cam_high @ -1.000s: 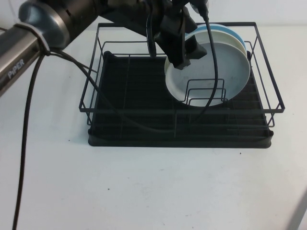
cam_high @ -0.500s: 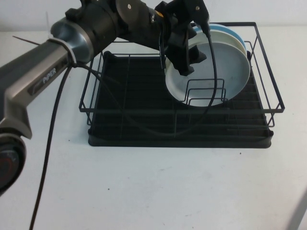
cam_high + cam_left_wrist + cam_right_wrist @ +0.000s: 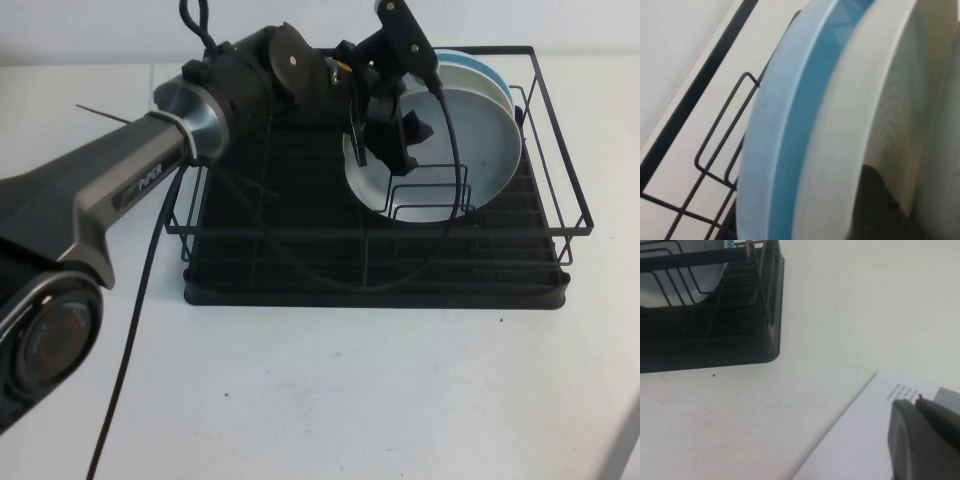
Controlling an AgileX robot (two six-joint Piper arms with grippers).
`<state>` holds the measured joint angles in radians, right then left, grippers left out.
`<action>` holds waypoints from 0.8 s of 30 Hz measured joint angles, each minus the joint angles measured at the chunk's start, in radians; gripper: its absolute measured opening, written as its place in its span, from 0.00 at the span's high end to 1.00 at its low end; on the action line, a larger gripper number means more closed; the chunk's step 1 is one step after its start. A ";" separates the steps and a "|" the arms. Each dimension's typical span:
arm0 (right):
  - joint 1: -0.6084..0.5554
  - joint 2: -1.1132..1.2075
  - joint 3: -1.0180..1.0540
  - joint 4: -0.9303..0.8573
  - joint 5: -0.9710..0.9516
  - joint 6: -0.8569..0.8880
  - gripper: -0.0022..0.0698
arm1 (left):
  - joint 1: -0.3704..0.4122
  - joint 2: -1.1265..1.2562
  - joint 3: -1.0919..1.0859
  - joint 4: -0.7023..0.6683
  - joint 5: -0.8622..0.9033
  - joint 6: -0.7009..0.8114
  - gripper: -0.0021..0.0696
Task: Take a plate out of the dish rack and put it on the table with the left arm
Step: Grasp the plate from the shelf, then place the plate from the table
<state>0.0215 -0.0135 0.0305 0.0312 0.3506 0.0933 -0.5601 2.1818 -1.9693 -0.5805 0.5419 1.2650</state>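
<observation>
The pale grey-blue plate (image 3: 455, 135) stands upright at the front of a stack in the right half of the black wire dish rack (image 3: 371, 233). My left arm reaches over the rack from the left. My left gripper (image 3: 398, 140) is open at the plate's left rim. In the left wrist view one dark finger (image 3: 880, 210) sits in the gap behind the plate (image 3: 945, 150), between it and the cream plate (image 3: 840, 150). My right gripper (image 3: 914, 400) is shut and empty, over a white sheet near the table's right front.
A cream plate (image 3: 478, 75) and a blue-rimmed plate (image 3: 492, 70) stand behind the grey-blue one. The left half of the rack's tray (image 3: 270, 180) holds nothing. White table (image 3: 300, 400) lies in front. A printed paper sheet (image 3: 860, 440) lies under the right gripper.
My left arm has swung further into view from the left and its gripper has shifted slightly down and right along the plate's left rim. The plates have not moved.
</observation>
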 joint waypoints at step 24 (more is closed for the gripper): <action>0.002 0.000 0.000 0.000 0.000 0.000 1.00 | 0.018 -0.461 -0.002 0.053 0.398 -0.485 0.83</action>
<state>0.0233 -0.0135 0.0305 0.0312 0.3506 0.0933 -0.5425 1.7208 -1.9714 -0.5276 0.9400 0.7800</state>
